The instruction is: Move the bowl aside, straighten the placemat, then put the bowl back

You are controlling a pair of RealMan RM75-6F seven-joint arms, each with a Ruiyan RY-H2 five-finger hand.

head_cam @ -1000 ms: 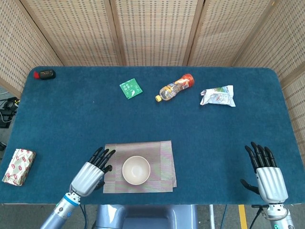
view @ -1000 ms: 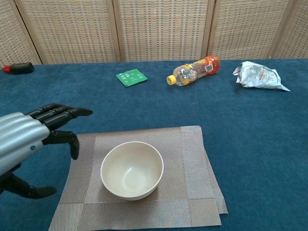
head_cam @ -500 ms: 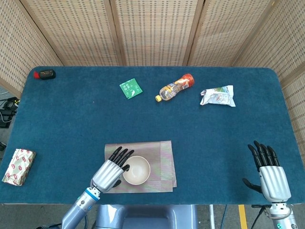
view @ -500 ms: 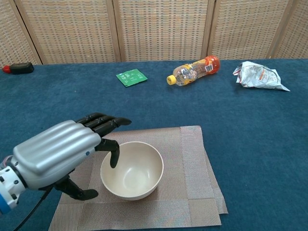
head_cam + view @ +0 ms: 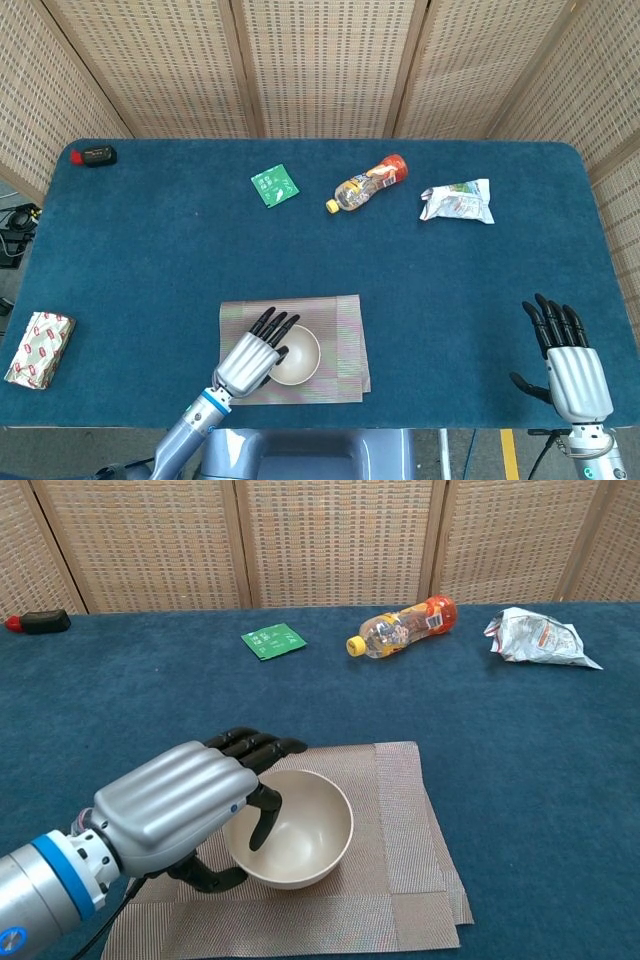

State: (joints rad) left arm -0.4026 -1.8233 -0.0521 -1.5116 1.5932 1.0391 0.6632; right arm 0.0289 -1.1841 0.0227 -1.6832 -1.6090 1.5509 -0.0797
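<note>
Cream round bowl (image 5: 305, 825) (smooth) on woven placemat (image 5: 400, 810).

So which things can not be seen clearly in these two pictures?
- Bowl: the left hand covers its near-left rim in both views; whether it grips is unclear.
- Placemat: hand and bowl hide its left part.
- Right hand: head view only, outside the chest view.
- Packet at the left edge: print too small.
- Green sachet: text unreadable.

Left hand (image 5: 185, 805) covers the bowl's (image 5: 305, 830) left rim and part of the placemat (image 5: 400, 820); grip unclear. Placemat's bottom edge cut off in chest view.
</note>
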